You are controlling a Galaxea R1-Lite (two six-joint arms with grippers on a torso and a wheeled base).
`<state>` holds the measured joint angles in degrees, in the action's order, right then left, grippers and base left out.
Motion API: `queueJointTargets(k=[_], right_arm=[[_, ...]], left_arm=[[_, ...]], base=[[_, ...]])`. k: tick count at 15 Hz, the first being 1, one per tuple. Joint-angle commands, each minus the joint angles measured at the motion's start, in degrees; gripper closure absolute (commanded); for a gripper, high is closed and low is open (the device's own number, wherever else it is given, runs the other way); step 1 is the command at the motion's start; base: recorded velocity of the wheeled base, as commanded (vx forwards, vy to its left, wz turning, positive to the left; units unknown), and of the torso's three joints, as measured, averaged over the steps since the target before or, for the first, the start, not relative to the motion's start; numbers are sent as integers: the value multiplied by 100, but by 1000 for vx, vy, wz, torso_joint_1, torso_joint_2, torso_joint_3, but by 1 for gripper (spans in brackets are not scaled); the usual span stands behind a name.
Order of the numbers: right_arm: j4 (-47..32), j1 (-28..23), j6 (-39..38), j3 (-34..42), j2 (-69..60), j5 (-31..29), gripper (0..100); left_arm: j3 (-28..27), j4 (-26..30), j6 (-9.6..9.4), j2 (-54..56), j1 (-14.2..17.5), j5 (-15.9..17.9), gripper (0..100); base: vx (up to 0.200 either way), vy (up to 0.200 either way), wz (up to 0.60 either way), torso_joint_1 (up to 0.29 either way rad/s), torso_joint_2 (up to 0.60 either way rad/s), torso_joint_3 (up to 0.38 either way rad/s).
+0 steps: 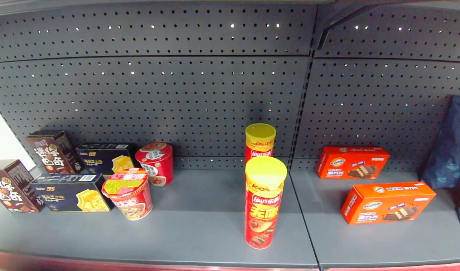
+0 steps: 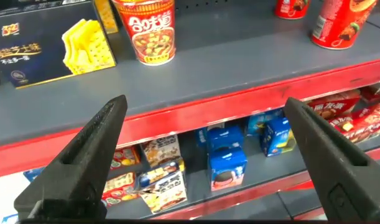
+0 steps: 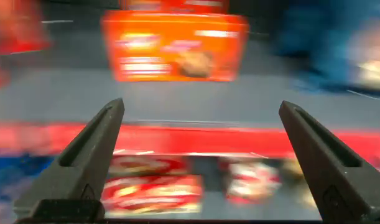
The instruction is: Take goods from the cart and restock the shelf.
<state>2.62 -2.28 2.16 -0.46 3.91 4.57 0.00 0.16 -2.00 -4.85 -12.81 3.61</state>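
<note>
The flat grey metal shelf [image 1: 199, 222] is backed by a dark pegboard wall [image 1: 177, 94] dotted with small holes, and all the goods stand on it. The left gripper [image 2: 205, 104] hangs released, its two dark wedge-shaped fingers [image 2: 84, 155] spread wide with nothing between them, just in front of the shelf's glossy red lip [image 2: 239, 93]. Beyond that gripper and off to its left stand two brown cardboard boxes [image 1: 11, 186], one behind the other, then two long dark blue boxes [image 1: 73, 192] with a yellow picture on the face. Straight beyond it stand two tapered red noodle cups [image 1: 130, 194] with foil lids, the nearer one close to the lip. Under the lip, between the fingers, a lower shelf [image 2: 252, 186] carries small blue and patterned cartons. Between the two grippers stand two tall red chip cans [image 1: 265, 201], smooth cylinders with yellow plastic caps, one behind the other. The right gripper [image 3: 202, 104] is likewise slack and empty, fingers apart, in front of the red lip. Beyond it lie two flat orange boxes [image 1: 388, 202], the nearer one blurred in the right wrist view. Farther right, a soft dark blue bag [image 1: 450, 143] leans against the pegboard wall.
</note>
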Motion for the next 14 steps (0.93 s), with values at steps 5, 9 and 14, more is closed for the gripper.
queueJointTargets(k=[5,9,14], right_arm=[[-95,149,-31,-33,-22,220,0],[-218,228,-225,-86,-383,-255,0],[-209,228,-233,-86,-383,-448,0]], left_arm=[[0,2,-116,-33,-107,96,0],[0,2,-64,380,-512,70,0],[0,2,-99,485,-556,-299,0]], base=[[0,0,0,0,0,0],[0,0,0,0,0,0],[0,0,0,0,0,0]])
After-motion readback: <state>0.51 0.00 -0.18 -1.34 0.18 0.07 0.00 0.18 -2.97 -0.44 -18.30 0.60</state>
